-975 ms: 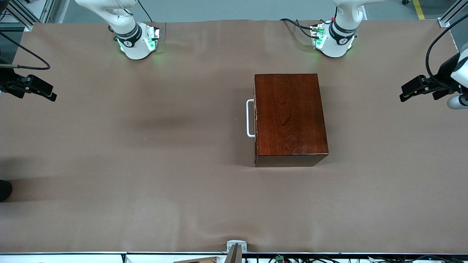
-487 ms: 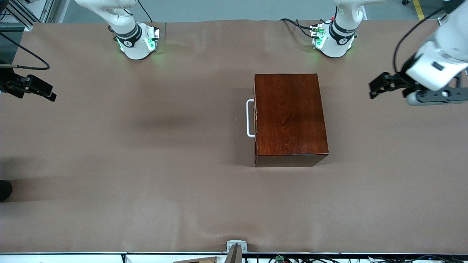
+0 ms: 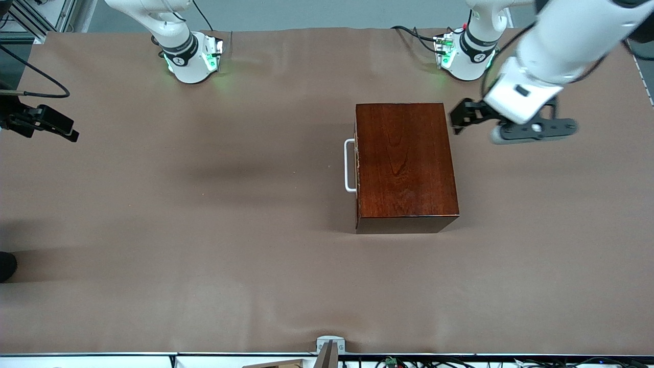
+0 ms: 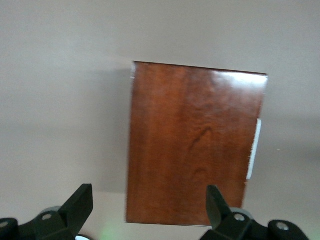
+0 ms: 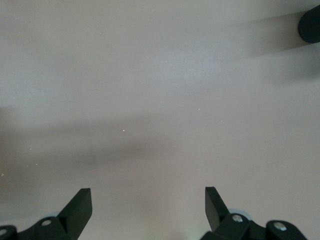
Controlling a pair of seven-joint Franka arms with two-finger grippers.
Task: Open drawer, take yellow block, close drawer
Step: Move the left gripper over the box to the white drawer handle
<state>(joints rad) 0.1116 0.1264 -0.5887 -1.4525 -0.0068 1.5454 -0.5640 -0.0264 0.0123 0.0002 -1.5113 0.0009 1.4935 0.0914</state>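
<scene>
You see two white arms with rounded bases ringed by a black band and lit green. Black cables run to each base. Behind each black two-finger gripper, left gripper and right gripper, silver screws mark the finger mounts.

front cam high, facing the robot bases, whole table. left wrist cam looks down on the wooden box, shared with front. right wrist cam: table and a black rounded object at the top right edge.

Left hand wide apart above wooden box, white handle.
</scene>
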